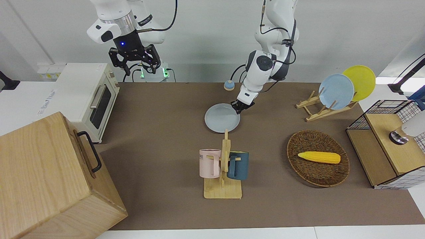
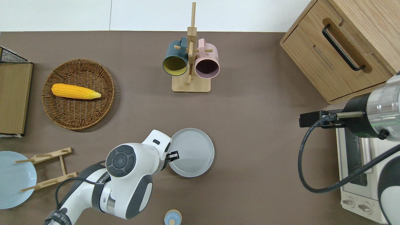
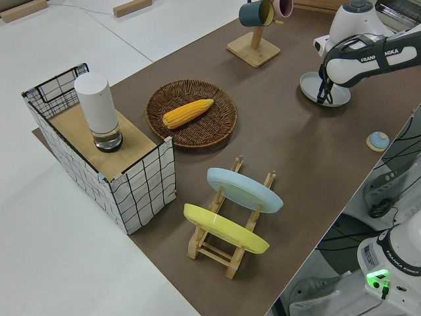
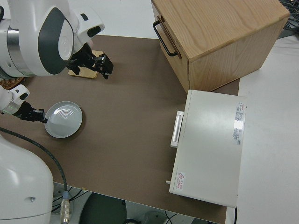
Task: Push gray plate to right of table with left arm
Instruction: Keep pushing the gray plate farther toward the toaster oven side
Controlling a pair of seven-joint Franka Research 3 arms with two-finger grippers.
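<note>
Counter (image 1: 159, 109), brown-matted, bearing mug rack (image 1: 223, 172) mid-length and, nearer the robots than it, the gray plate (image 1: 221, 118) held just above the mat — left gripper (image 1: 239, 108) low at the plate's rim toward the left arm's end, fingers closed on it — right arm parked.

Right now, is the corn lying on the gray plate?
No, the corn lies in the woven basket, while the gray plate holds nothing.
</note>
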